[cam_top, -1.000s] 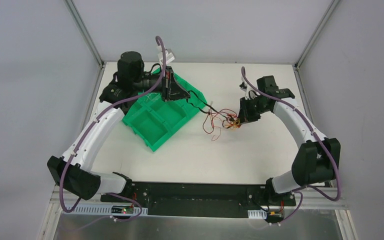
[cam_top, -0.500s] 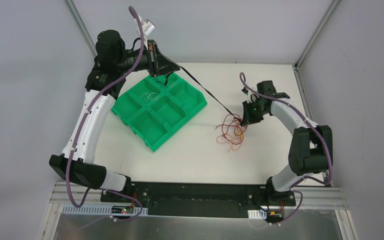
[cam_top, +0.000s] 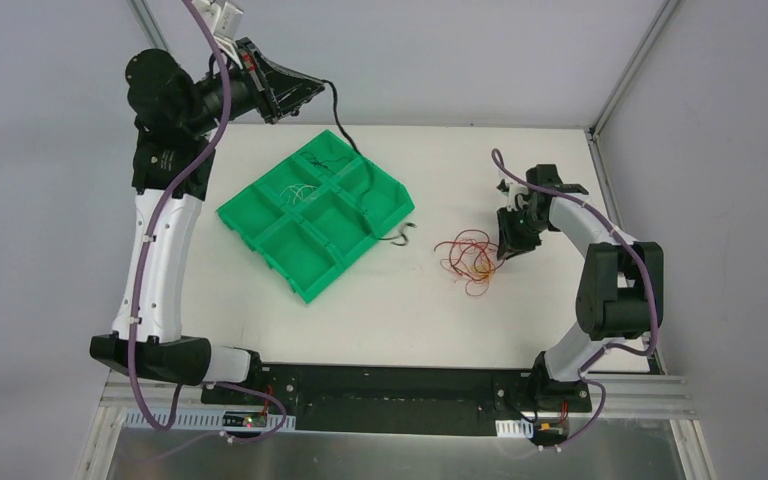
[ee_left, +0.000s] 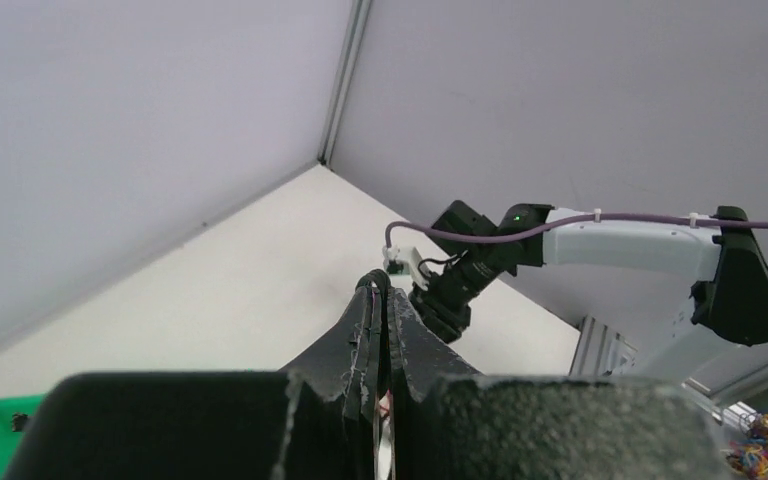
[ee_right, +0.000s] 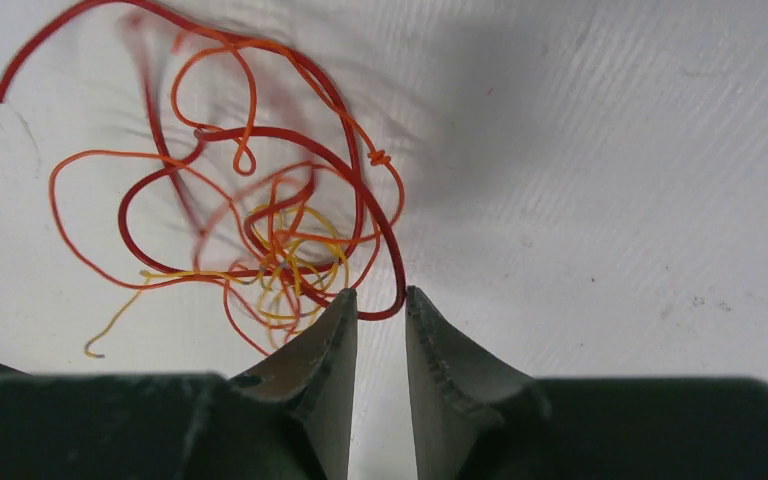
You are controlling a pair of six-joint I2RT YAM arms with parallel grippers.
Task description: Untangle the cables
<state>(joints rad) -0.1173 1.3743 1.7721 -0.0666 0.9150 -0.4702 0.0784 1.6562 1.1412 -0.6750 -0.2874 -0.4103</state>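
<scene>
A loose tangle of red, orange and yellow cables (cam_top: 468, 258) lies on the white table; in the right wrist view the tangle (ee_right: 270, 230) sits just ahead of my right gripper (ee_right: 380, 295). That gripper (cam_top: 508, 250) is open a little, with a red loop lying across the gap at its tips. My left gripper (cam_top: 312, 90) is raised high at the back left, shut on a black cable (ee_left: 392, 281). The black cable (cam_top: 403, 236) hangs down over the green tray and ends on the table beside it.
A green tray (cam_top: 305, 270) with several compartments sits left of centre; thin white wires (cam_top: 295, 190) lie in one compartment. The table's back corner and grey walls show behind the left gripper. The right arm (ee_left: 620, 240) bends along the table's right side.
My left arm rose up and back to the left with the black cable, drawing it out of the tangle. My right gripper opened and the tangle settled on the table.
</scene>
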